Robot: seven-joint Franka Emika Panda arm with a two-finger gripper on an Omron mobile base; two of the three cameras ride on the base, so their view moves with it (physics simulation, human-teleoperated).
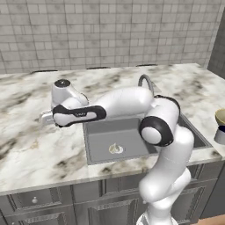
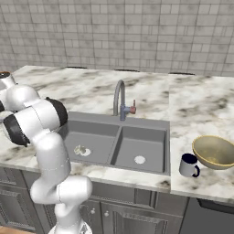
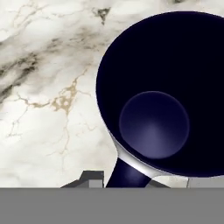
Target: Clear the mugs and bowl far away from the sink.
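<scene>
On the veined, glossy marble surface left of the grey two-basin sink, the pincer hangs over an upright navy-lined mug; whether it pinches, I cannot tell. Right of the sink stand another round mug, handle rightward, and a shallow tan bowl.

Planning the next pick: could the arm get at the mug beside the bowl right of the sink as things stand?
Probably not yet. The end effector is over the counter left of the sink, apparently occupied with another mug. The mug by the bowl stands unobstructed, across the sink.
</scene>
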